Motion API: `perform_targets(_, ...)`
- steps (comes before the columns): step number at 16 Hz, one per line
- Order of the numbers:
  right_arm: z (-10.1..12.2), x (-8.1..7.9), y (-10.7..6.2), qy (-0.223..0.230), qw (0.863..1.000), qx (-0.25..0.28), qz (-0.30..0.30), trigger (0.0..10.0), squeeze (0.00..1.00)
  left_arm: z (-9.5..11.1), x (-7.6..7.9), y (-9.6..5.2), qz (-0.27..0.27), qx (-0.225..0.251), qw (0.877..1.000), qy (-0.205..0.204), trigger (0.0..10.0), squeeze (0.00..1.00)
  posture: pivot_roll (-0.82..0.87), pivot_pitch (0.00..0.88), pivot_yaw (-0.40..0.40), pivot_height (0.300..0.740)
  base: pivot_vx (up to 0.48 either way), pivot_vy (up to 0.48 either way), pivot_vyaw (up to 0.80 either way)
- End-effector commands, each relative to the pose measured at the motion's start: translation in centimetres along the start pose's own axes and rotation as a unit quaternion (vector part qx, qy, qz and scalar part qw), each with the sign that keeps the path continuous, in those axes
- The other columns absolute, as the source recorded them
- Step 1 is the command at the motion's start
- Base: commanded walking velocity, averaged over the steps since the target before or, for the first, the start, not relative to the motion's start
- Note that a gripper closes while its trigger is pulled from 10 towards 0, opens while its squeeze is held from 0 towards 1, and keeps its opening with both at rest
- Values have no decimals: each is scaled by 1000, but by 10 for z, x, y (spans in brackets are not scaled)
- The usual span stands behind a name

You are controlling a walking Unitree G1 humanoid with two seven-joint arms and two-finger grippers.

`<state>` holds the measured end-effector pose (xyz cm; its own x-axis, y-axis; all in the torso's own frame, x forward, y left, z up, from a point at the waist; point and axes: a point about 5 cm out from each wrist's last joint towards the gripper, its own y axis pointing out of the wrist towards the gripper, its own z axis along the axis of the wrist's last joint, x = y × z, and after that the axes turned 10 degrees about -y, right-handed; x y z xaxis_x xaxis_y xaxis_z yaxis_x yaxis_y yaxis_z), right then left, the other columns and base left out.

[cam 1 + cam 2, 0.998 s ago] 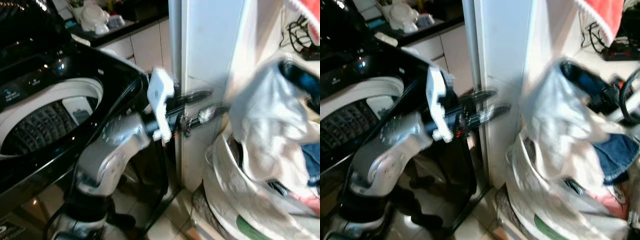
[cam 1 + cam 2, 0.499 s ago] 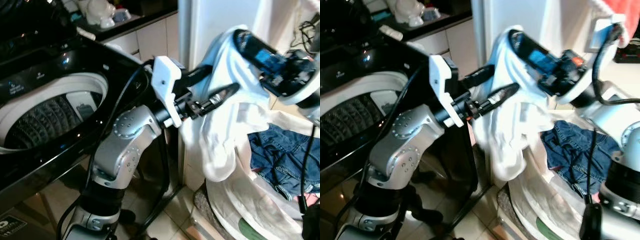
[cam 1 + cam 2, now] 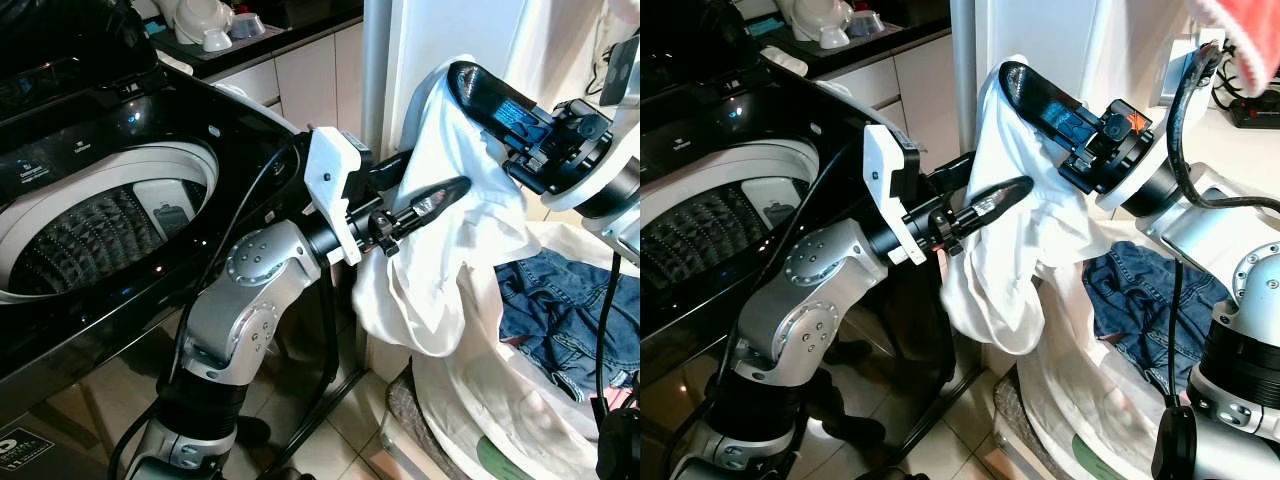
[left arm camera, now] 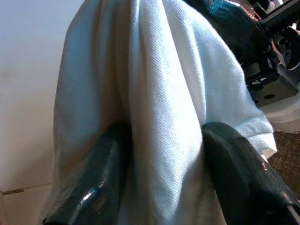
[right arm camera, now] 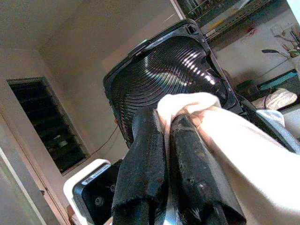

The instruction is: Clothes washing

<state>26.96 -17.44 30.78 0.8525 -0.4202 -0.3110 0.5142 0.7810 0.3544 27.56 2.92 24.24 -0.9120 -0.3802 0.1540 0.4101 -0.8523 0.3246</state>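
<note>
Left eye view, garment: a white garment point(image 3: 450, 230) is held up in the air between the open washing machine point(image 3: 110, 215) and the laundry bag point(image 3: 520, 400); it hangs long-axis downward, its loose lower end above the bag's rim.
Left eye view, left claw point(image 3: 425, 195): the left arm is seen reaching out level from a bent elbow, its black fingers pushed into the cloth about halfway down.
Left eye view, drum: the drum opening lies to the robot's left of the garment, below the level of both claws, so the coming carry is judged to run leftward and down.
Right eye view, right claw point(image 3: 1025, 90): it is raised highest, at the top of the garment, with the cloth draped over its fingers; its forearm slopes up from the right.
Right eye view, other laundry: blue jeans point(image 3: 1140, 300) are seen lying in the bag under the right arm.
Right eye view, nearer arm: the left arm is judged nearer the drum.
Left wrist view, grip: a thick fold of white cloth is seen between the two fingers point(image 4: 98, 173), which are spread and not yet closed on it.
Right wrist view, grip: the fingers point(image 5: 145, 159) are seen pinched together on the cloth's top edge, with the machine's raised lid point(image 5: 164, 75) beyond them.
</note>
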Motion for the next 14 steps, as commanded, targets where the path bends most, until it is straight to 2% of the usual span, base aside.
perform_targets(1, 7, -13, 6, -20, 999, 9, 29, 0, 0, 0, -3, -2, 2, -5, 1000, -6, 0, 0, -100, 0, 103, 740, 0, 0, 0)
perform_targets(14, 4, -17, 10, -15, 999, 3, 29, 0, 0, 2, -6, -4, 5, -1, 1000, -9, 0, 0, -100, 0, 106, 740, 0, 0, 0)
